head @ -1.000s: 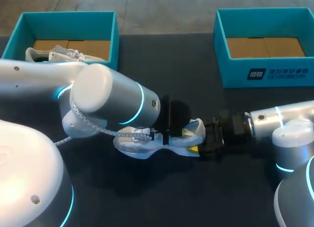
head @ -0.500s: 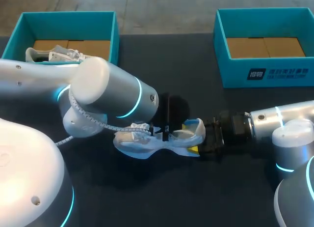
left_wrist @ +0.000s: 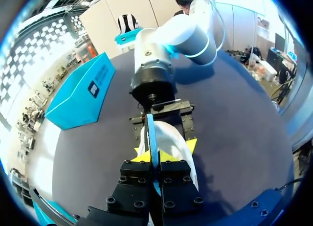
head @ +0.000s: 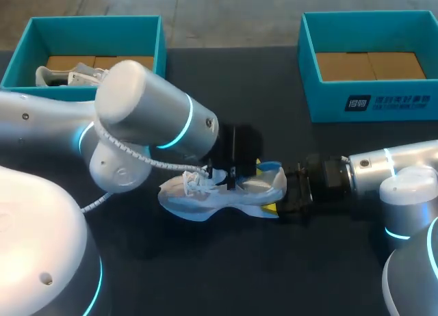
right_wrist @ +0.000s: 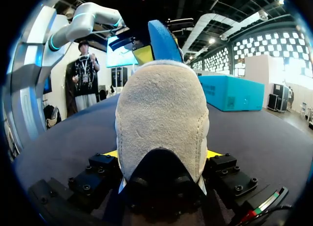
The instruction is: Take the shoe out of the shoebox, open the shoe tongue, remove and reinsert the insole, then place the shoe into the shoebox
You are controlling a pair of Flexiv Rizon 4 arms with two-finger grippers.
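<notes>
A white shoe (head: 205,196) lies on its sole mid-table, toe to the left. My right gripper (head: 277,196) comes in from the right, its fingers pressed against both sides of the heel (right_wrist: 161,123). My left gripper (head: 229,182) hangs over the shoe's opening and is shut on a thin blue insole (left_wrist: 151,133). The insole's heel end (head: 268,168) sticks up out of the shoe. In the right wrist view the blue insole (right_wrist: 159,40) rises behind the heel. In the left wrist view my left gripper (left_wrist: 155,160) pinches the insole's edge just in front of the right gripper.
A teal shoebox (head: 161,49) at the back left holds a second white shoe (head: 75,75). Another teal shoebox (head: 369,100) with a cardboard floor stands at the back right. Bare dark table lies in front of the shoe.
My left gripper has shut on the insole and risen a little. The insole's blue heel end has come up out of the shoe. The right arm has kept still.
</notes>
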